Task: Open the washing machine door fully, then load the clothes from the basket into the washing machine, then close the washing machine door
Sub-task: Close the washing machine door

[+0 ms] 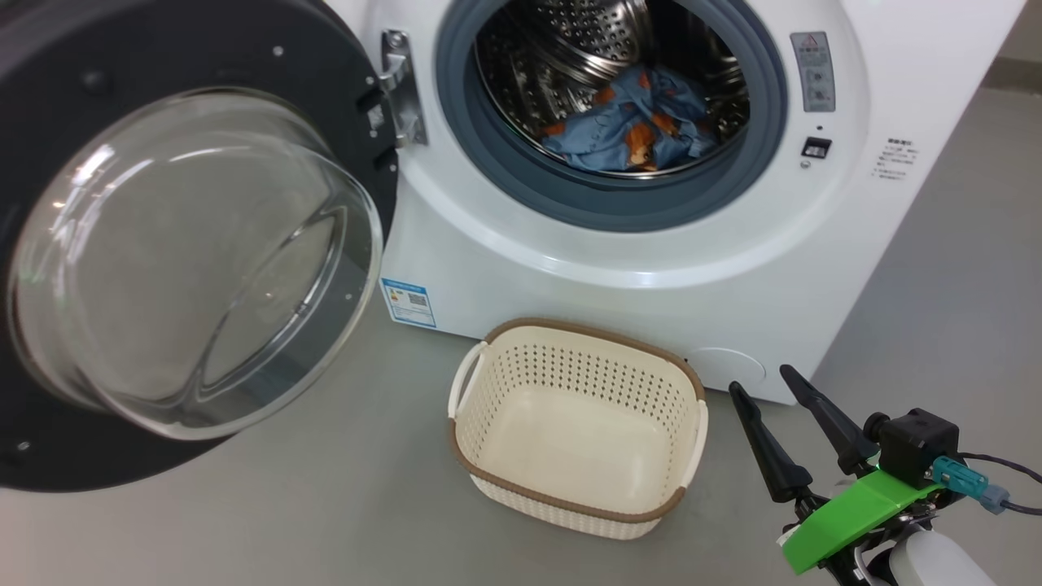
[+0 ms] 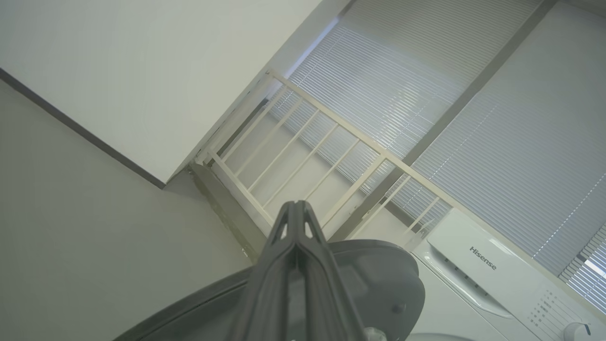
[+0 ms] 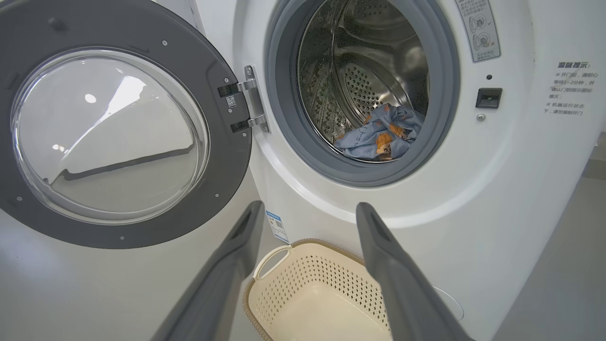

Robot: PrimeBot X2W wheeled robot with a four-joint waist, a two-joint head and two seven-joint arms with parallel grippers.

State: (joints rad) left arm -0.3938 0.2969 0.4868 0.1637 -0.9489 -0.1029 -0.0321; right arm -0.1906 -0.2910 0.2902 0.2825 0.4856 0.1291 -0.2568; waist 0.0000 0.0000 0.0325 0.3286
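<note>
The white washing machine [image 1: 635, 268] stands with its round black-ringed glass door [image 1: 187, 252] swung wide to the left on its metal hinge [image 1: 399, 85]. Light-blue clothes with orange-brown figures [image 1: 631, 122] lie inside the steel drum, and I see them in the right wrist view too, clothes [image 3: 381, 135]. On the floor in front sits the cream basket [image 1: 574, 423] with its brown rim, nothing in it. My right gripper [image 1: 761, 382] hovers open just right of the basket, fingers [image 3: 388, 265] pointing at the machine. My left gripper [image 2: 296, 206] is shut, its tips past the door's dark edge [image 2: 378, 279], aimed at a wall.
Grey floor surrounds the machine. The left wrist view looks up at a white railing [image 2: 326, 151], window blinds [image 2: 497, 118] and the machine's top panel [image 2: 487, 265]. A latch slot [image 1: 816, 147] and warning label [image 1: 812, 72] sit right of the drum opening.
</note>
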